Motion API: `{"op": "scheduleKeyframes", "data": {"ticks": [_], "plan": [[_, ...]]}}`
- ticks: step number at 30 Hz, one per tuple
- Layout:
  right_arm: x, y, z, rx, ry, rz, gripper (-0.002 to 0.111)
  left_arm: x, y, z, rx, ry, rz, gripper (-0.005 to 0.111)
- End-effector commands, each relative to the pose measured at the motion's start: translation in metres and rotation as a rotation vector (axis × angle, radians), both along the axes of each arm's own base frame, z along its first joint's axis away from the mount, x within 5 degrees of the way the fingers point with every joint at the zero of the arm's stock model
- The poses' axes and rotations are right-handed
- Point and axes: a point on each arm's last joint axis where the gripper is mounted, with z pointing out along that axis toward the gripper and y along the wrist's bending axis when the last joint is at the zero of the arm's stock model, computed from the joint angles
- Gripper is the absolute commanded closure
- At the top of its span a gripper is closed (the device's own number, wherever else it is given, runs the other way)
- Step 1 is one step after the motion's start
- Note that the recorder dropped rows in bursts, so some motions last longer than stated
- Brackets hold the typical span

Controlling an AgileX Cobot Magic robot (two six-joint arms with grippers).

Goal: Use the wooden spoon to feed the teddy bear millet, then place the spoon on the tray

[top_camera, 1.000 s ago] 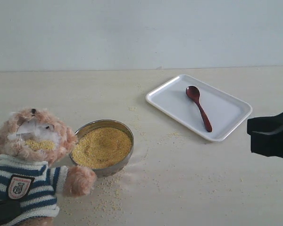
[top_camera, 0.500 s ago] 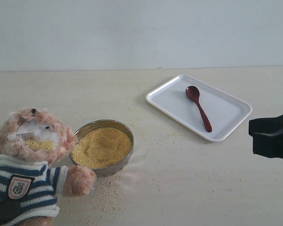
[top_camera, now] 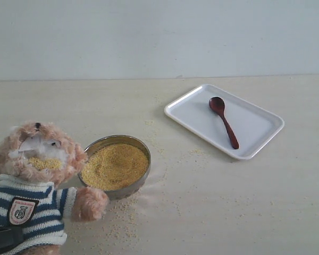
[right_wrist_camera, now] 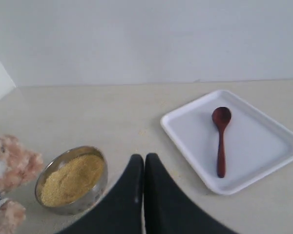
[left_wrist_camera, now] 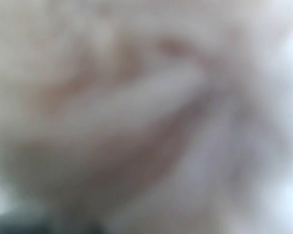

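The teddy bear (top_camera: 37,175) sits upright at the front left, with yellow grains on its white muzzle. A dark finger of my left gripper (top_camera: 2,239) lies across its striped shirt at the picture's edge. The left wrist view is nothing but blurred plush. The millet (top_camera: 115,166) fills a round metal bowl (top_camera: 122,139) beside the bear's paw. Alone on the white tray (top_camera: 260,125) at the back right lies the wooden spoon (top_camera: 224,123). My right gripper (right_wrist_camera: 144,158) is shut and empty, hanging back from the bowl and tray, out of the exterior view.
Loose millet grains (top_camera: 119,218) are scattered on the pale table in front of the bowl and toward the tray. A white wall stands behind the table.
The right arm's dark body, seen at the right edge of the exterior view, has slid rightward out of the picture. Bear, bowl, tray and spoon have not moved.
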Motion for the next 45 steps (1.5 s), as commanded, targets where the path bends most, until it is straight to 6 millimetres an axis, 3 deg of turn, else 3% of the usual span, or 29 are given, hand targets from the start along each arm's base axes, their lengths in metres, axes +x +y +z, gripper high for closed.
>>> {"op": "scheduleKeyframes", "data": {"ticks": [1,5,9,14,17,22,31,45], "plan": [[-0.014,-0.017,-0.004,-0.031,0.020,-0.105,0.108,0.000,-0.001,0.002,-0.014,-0.016,0.002,0.102],[-0.029,-0.029,-0.009,-0.062,0.033,-0.175,0.108,0.000,-0.001,0.002,-0.014,-0.016,0.002,0.102],[-0.039,-0.033,-0.019,-0.025,-0.080,-0.191,0.108,0.000,-0.001,0.002,-0.014,-0.016,0.002,0.102],[-0.040,-0.033,-0.049,-0.048,-0.254,-0.180,0.108,0.000,-0.001,0.002,-0.014,-0.016,0.002,0.102],[-0.037,-0.032,-0.072,-0.060,-0.256,-0.177,0.108,0.000,-0.001,0.002,-0.014,-0.016,0.002,0.102],[-0.033,-0.032,-0.091,-0.163,-0.249,-0.181,0.108,0.000,-0.001,0.002,-0.014,-0.016,0.002,0.102],[-0.030,-0.047,-0.099,-0.361,-0.258,-0.429,0.108,0.000,-0.001,0.002,-0.014,-0.016,0.002,0.102],[-0.030,-0.047,-0.102,-0.290,-0.208,-0.452,0.108,0.000,-0.001,0.002,-0.014,-0.016,0.002,0.102]]}}
